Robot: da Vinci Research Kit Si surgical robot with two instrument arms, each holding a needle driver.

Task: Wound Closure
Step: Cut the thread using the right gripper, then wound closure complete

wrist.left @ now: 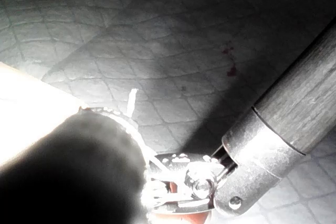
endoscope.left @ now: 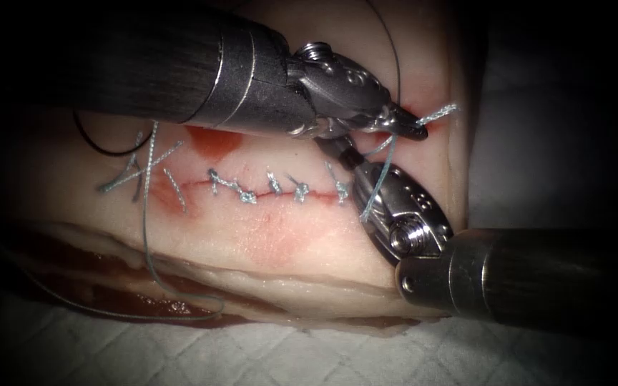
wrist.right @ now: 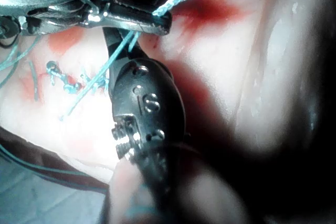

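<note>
The cut runs across the tissue and carries several knotted stitches. My left tool comes in from the upper left; it is shut on the thread just short of its frayed end, past the cut's right end. The same grip shows in the right wrist view. My right tool reaches up from the lower right beneath the left one, and the thread drapes around its wrist. A thin dark arc, apparently the needle, lies free on the tissue at the far left.
Cut thread ends cross at the cut's left end. Loose thread trails over the tissue's front edge onto the white quilted pad. Red fluid stains the tissue above the cut and beside the left tool's tip.
</note>
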